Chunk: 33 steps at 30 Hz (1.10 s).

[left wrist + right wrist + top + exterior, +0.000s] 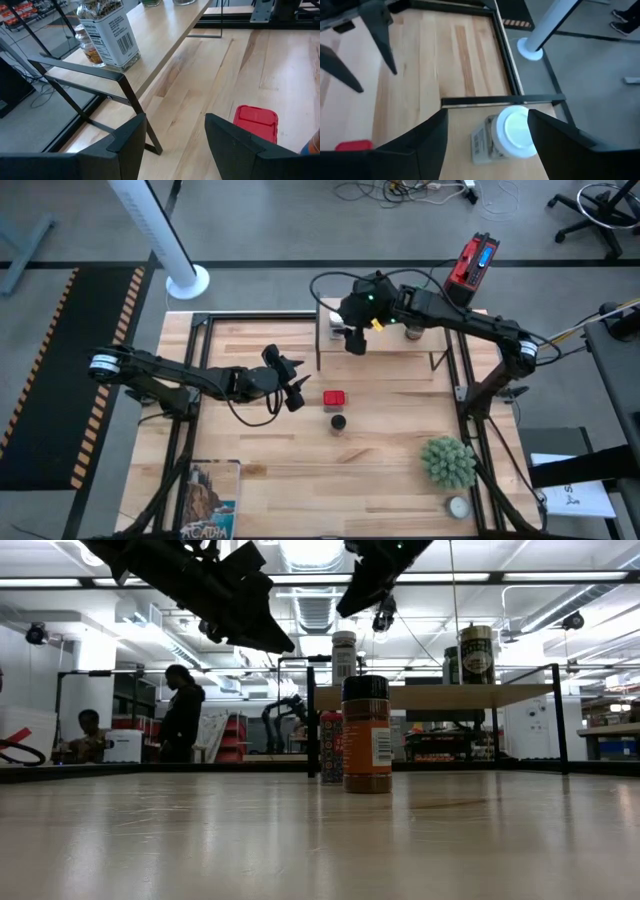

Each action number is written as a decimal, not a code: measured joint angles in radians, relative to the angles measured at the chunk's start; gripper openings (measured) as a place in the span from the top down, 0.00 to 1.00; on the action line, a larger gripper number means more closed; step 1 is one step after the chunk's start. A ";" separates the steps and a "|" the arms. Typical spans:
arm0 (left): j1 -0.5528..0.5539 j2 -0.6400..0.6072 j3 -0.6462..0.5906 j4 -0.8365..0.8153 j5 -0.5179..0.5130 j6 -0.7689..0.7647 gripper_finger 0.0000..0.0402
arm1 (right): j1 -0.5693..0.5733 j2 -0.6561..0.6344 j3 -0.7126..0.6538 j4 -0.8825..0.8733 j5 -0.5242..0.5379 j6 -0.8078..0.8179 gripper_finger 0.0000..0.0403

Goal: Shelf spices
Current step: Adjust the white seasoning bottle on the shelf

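The shelf (pixel 400 348) stands at the table's far side. A white-lidded spice jar (pixel 516 131) rests upright near its left end, and a green-lidded jar (pixel 413 330) stands farther right. My right gripper (pixel 487 114) hovers open above the white-lidded jar, one finger to each side, clear of it. On the table lie a red square tin (pixel 334 397) and, just nearer, a black-lidded jar (pixel 338 422). My left gripper (pixel 297 388) is open just left of the red tin (pixel 255 122), with nothing between its fingers.
A spiky green plant (pixel 448 461) and a flat white round tin (pixel 458 506) sit at the near right. A book (pixel 210 498) lies at the near left corner. The shelf's open black leg frame stands just ahead of my left gripper. Bare tabletop lies between the shelf and the red tin.
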 joint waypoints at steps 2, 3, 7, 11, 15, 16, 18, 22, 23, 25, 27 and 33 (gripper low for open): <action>0.000 0.000 0.000 0.000 0.000 0.000 0.52 | -0.012 0.013 0.000 0.006 -0.019 0.005 0.37; 0.000 0.000 0.000 0.000 0.000 0.000 0.52 | -0.017 0.021 0.000 0.002 -0.020 0.006 0.37; 0.000 0.000 0.000 0.002 0.000 0.000 0.52 | -0.028 0.043 0.000 0.032 -0.015 -0.008 0.35; 0.000 0.000 0.000 0.001 0.000 0.000 0.52 | -0.041 0.056 0.001 0.067 -0.019 -0.027 0.34; 0.000 0.000 0.000 0.001 0.001 0.000 0.52 | -0.054 0.068 0.000 0.065 -0.016 -0.050 0.34; 0.000 0.000 0.000 0.001 0.000 0.000 0.52 | -0.057 0.068 0.000 0.066 -0.017 -0.053 0.35; 0.000 0.000 0.000 0.002 0.000 0.000 0.52 | -0.064 0.068 0.000 0.067 -0.019 -0.053 0.35; 0.000 0.000 0.000 0.001 0.000 0.003 0.52 | -0.074 0.074 0.000 0.063 -0.020 -0.048 0.37; 0.000 0.000 0.000 0.001 0.000 0.003 0.52 | -0.077 0.074 0.000 0.062 -0.025 -0.047 0.37; 0.000 0.000 0.000 0.001 0.000 0.003 0.52 | -0.083 0.074 0.000 0.064 -0.048 -0.039 0.37; 0.000 0.000 0.000 0.001 0.000 0.003 0.52 | -0.085 0.077 0.000 0.063 -0.059 -0.030 0.37; 0.000 0.000 0.000 0.002 0.000 0.003 0.52 | -0.094 0.100 0.000 0.043 -0.074 -0.014 0.37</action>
